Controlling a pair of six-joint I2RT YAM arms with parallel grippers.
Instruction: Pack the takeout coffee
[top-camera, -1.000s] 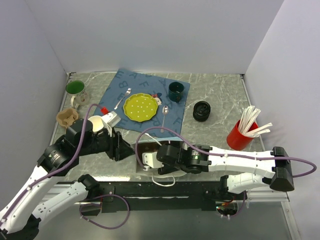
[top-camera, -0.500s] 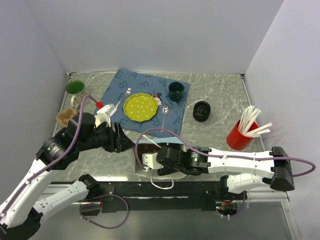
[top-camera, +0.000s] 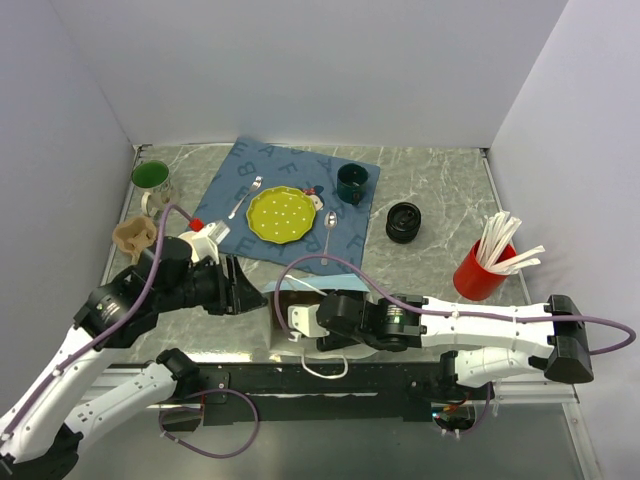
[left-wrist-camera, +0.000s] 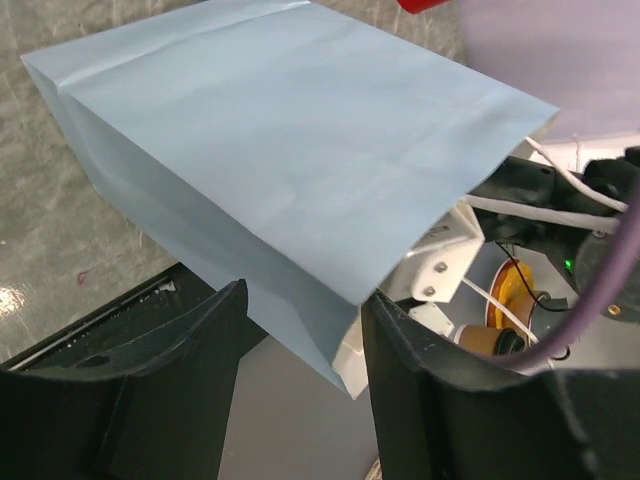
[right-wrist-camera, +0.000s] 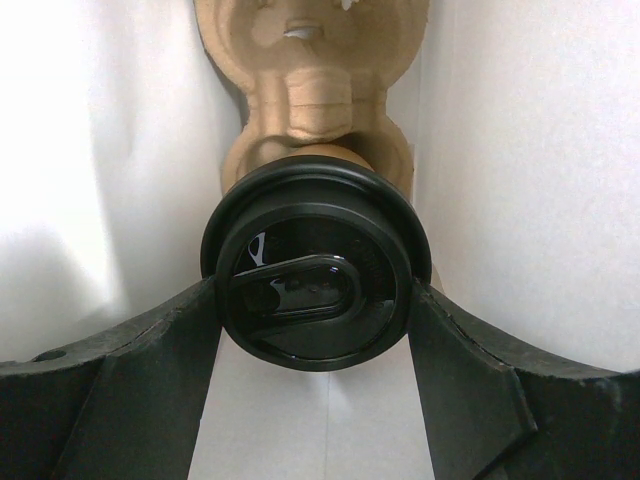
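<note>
The takeout coffee (right-wrist-camera: 316, 290) shows its round black lid end-on in the right wrist view, and my right gripper (right-wrist-camera: 315, 295) is shut on the lid's two sides. Both sit inside a pale blue paper bag (top-camera: 275, 287) lying near the table's front edge; the bag's pale walls (right-wrist-camera: 520, 150) close in left and right. A brown cardboard cup carrier (right-wrist-camera: 312, 60) lies deeper in the bag, behind the cup. My left gripper (top-camera: 245, 286) is at the bag's left end. Its jaws stand open, with the bag's lower corner (left-wrist-camera: 330, 350) hanging between the fingers (left-wrist-camera: 200, 350).
A blue letter mat (top-camera: 235, 180) at the back holds a yellow plate (top-camera: 278, 213), a fork (top-camera: 245, 197), a spoon (top-camera: 328, 235) and a dark green mug (top-camera: 352, 182). Black lids (top-camera: 404, 221), a red cup of sticks (top-camera: 485, 265), a green-lined mug (top-camera: 150, 175) and tan cardboard (top-camera: 133, 235) stand around.
My left arm has shifted its wrist about, its gripper staying at the bag's left end. The right gripper with the coffee has stayed still.
</note>
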